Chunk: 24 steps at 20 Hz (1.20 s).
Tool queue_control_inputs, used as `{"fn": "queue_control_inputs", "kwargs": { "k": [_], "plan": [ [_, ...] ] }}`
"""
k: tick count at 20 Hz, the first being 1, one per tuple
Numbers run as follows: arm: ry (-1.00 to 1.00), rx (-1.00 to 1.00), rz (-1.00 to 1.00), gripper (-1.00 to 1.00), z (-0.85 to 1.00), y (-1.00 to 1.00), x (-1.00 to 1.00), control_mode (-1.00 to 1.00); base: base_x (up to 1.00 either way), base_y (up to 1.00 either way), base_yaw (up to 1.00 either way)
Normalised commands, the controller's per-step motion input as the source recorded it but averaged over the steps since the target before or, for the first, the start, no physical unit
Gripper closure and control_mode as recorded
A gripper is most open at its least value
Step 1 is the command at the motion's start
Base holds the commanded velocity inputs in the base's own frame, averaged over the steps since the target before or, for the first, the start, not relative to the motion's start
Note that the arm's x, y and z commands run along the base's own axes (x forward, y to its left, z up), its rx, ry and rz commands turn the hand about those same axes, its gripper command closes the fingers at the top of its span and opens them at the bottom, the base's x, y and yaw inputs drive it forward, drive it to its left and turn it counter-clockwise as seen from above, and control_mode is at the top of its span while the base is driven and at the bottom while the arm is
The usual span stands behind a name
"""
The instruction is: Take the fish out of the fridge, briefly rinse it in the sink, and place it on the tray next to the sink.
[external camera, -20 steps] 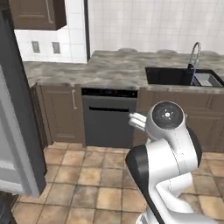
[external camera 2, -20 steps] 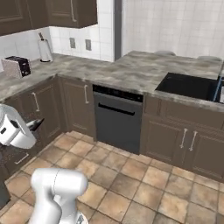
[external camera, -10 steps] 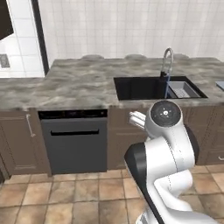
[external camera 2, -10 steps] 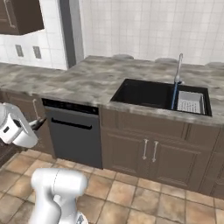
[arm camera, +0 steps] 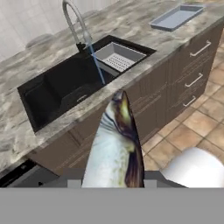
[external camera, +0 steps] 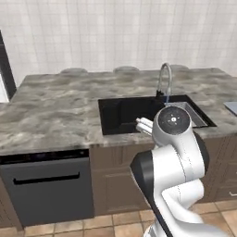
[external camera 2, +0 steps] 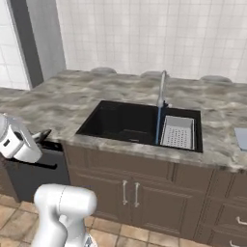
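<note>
Our whole outlook has swung since a second ago: then both base views faced the dishwasher and a corner of cabinets with the sink (external camera 2: pixel 140 123) off at the right edge, and now the sink sits squarely ahead of us. That is our base driving, not the kitchen shifting. For the task it means the fridge step is behind us and we are lining up for the rinse.

The sink shows as a black basin set in the marbled surface (external camera: pixel 51 111), with a grey strainer basket (external camera 2: pixel 177 131) in its right-hand part and the faucet (external camera 2: pixel 161 89) curving over it. A thin blue stream runs down from the faucet, so the water looks to be on. The tray (arm camera: pixel 176 17) lies on the surface to the right of the sink, at the basket end.

The jaws are closed on the fish (arm camera: pixel 116 146). In the hand view it rises from between the finger tips, pale and dark-edged, pointing toward the cabinet fronts below the sink. The gripper (external camera 2: pixel 41 136) is held above the level of the surface, in front of its edge, near the dishwasher (external camera: pixel 46 185).

We judge the fish is not yet over the basin; the arm has to carry it over the rim and under the stream.
</note>
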Motion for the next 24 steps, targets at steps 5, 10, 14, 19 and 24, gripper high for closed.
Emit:
{"fn": "queue_control_inputs", "kwargs": {
  "k": [5,10,14,19,24],
  "plan": [
    [0.0,0.0,0.0,1.0,0.0,0.0,0.0,1.0,1.0,-0.94,-0.25],
    [0.0,0.0,0.0,1.0,0.0,0.0,0.0,1.0,0.95,-0.98,-0.16],
    [0.0,0.0,0.0,1.0,0.0,0.0,0.0,1.0,0.29,-0.49,-0.01],
    [0.0,0.0,0.0,1.0,0.0,0.0,0.0,1.0,-0.82,-0.17,0.01],
    [0.0,0.0,0.0,1.0,0.0,0.0,0.0,1.0,0.15,-0.49,0.01]
  ]
}}
